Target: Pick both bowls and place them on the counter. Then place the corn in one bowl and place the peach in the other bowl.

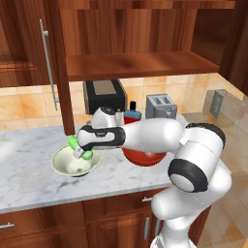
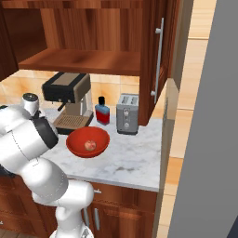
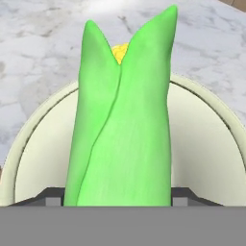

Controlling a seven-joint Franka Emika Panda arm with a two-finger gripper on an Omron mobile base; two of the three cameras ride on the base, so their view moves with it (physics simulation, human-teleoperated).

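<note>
The corn [image 3: 120,129], a green husk with a yellow tip, stands between my gripper's [image 3: 117,194] fingers, which are shut on it. It hangs just above the cream-white bowl [image 3: 206,144]. From the left base view, the gripper [image 1: 81,151] holds the corn [image 1: 77,147] over that bowl's [image 1: 65,164] far rim on the marble counter [image 1: 29,145]. The red bowl [image 2: 76,139] sits on the counter [image 2: 130,160] to the right, with the peach [image 2: 90,145] inside it. My arm hides part of the red bowl [image 1: 140,158] in the left base view.
Behind the bowls stand a coffee machine [image 2: 67,100], a blue and red bottle [image 2: 102,112] and a toaster [image 2: 127,113]. An open cabinet door [image 1: 58,63] hangs over the counter's left part, above the cream bowl. The counter ends to the right at a wall.
</note>
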